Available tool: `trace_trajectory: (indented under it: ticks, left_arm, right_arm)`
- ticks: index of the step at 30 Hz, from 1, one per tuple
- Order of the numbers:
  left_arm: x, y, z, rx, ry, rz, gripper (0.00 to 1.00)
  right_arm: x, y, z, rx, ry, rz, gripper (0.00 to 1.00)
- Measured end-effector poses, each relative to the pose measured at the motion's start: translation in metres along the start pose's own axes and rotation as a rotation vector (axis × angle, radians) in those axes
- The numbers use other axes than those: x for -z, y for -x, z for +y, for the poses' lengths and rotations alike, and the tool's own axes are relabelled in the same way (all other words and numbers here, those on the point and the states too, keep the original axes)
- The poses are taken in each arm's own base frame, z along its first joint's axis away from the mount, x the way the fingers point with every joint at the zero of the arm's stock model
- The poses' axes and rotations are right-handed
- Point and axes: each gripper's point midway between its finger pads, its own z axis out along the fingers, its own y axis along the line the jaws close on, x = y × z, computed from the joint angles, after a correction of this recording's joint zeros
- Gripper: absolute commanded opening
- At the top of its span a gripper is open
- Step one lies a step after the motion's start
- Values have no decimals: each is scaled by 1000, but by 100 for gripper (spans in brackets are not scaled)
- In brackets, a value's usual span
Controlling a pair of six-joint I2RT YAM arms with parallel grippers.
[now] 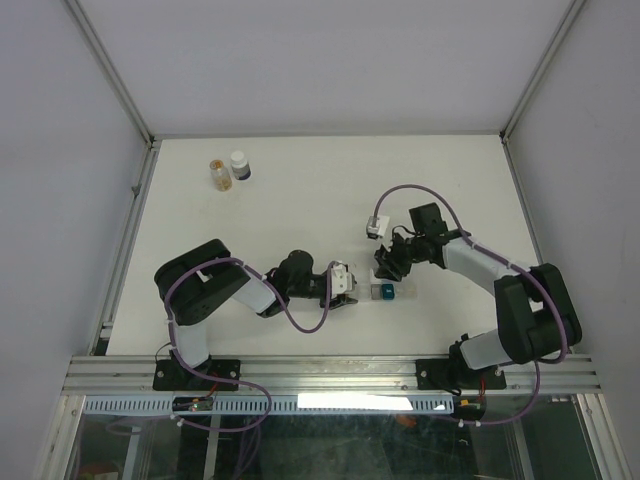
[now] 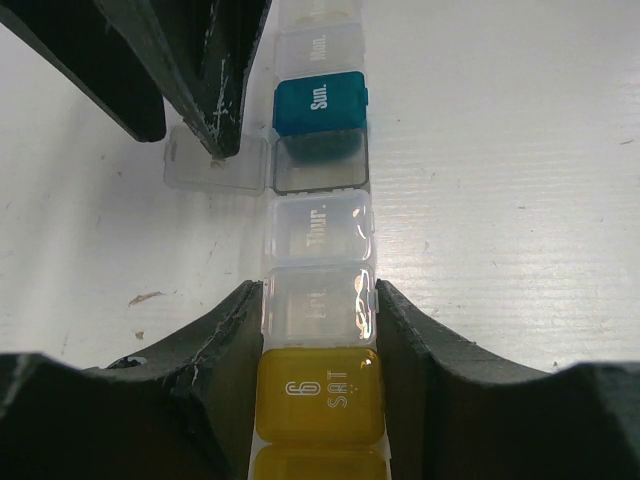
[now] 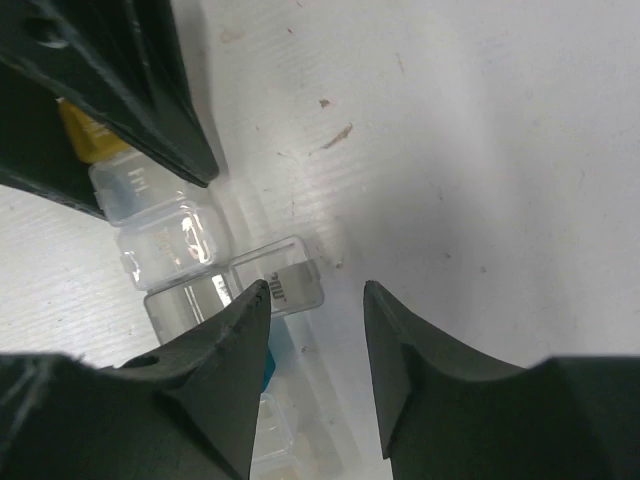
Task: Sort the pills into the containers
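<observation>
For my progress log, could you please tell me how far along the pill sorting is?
Done: one lid of the pill box is flipped open. In hand: the left gripper clamps the pill box while the right gripper hovers open by that lid. Left: the open compartment shows no pills, and the amber vial and white bottle stand far off.

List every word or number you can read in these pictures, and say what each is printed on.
"Sun." on the teal lid
"Mon." on the far clear lid
"Thur." on the mid clear lid
"6 SAT" on the yellow lid
Near clear lid: faint, perhaps "Fri."
Open lid: print shows, but cannot be read.
Vial and bottle: too small to read.
</observation>
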Motion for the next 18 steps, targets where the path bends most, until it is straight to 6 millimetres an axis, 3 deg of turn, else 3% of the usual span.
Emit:
trace_trajectory:
  ticks: [8, 14, 18]
  left_arm:
    - [-2, 1, 0, 0, -15, 6, 10]
    - [-4, 1, 0, -7, -25, 11, 14]
    - [-7, 2, 2, -5, -34, 22, 23]
  right_arm:
    - [-9, -20, -12, -66, -52, 101, 44]
    - [-7, -10, -15, -76, -51, 81, 54]
    - [8, 5, -9, -79, -26, 9, 57]
